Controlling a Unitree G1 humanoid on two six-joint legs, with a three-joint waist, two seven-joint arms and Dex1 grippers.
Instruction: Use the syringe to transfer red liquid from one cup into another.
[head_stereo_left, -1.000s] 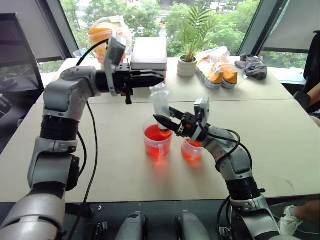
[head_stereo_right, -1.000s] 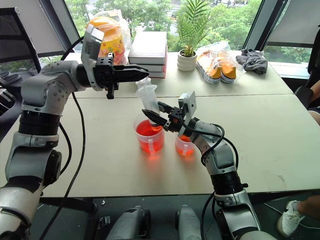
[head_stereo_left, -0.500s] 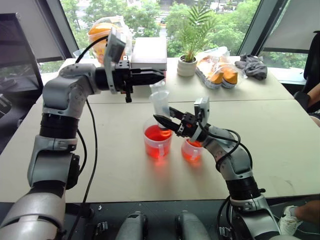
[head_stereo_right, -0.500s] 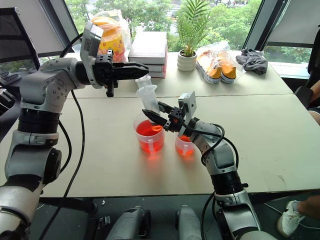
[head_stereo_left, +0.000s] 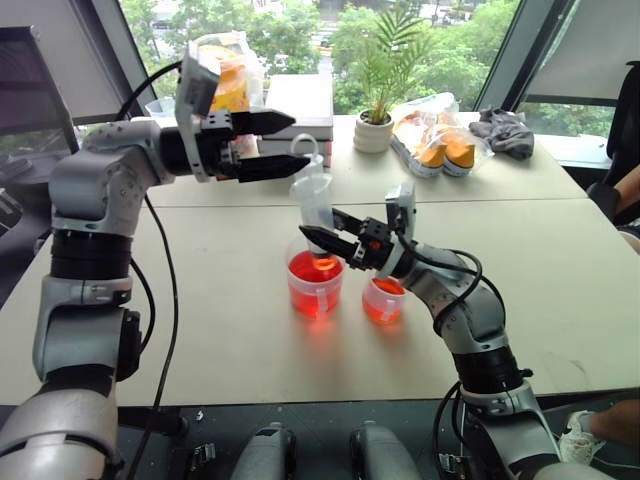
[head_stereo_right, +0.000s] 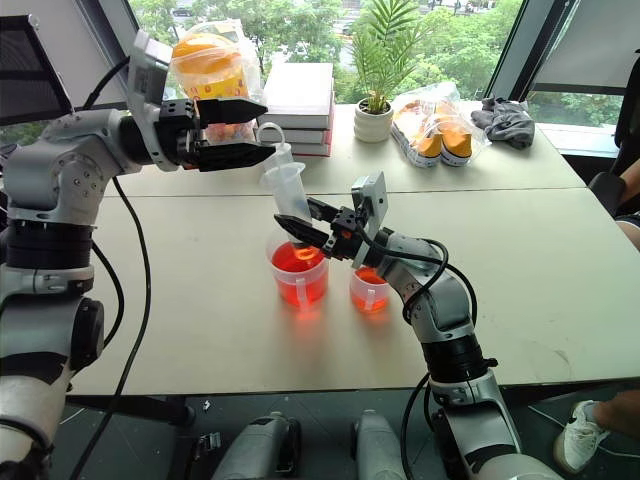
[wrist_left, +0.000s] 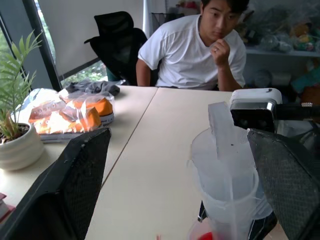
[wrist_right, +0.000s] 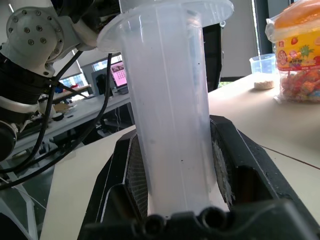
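Syringe (head_stereo_left: 314, 200) in right end effector (head_stereo_left: 322, 232), tilted

I can't read any text from here. The candy jar (wrist_right: 298, 55) carries a printed label, but its lettering is illegible.

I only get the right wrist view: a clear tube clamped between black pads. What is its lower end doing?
Observer: That tube is the syringe. Its orange tip sits inside the rim of the bigger cup, which holds red liquid.
Operator: Is there a second cup?
Observer: Yes, a smaller cup stands close beside the bigger one on the table, with some red liquid in it too.
Operator: And the other arm?
Observer: The left gripper is open, with one finger on each side of the plunger and not gripping it.
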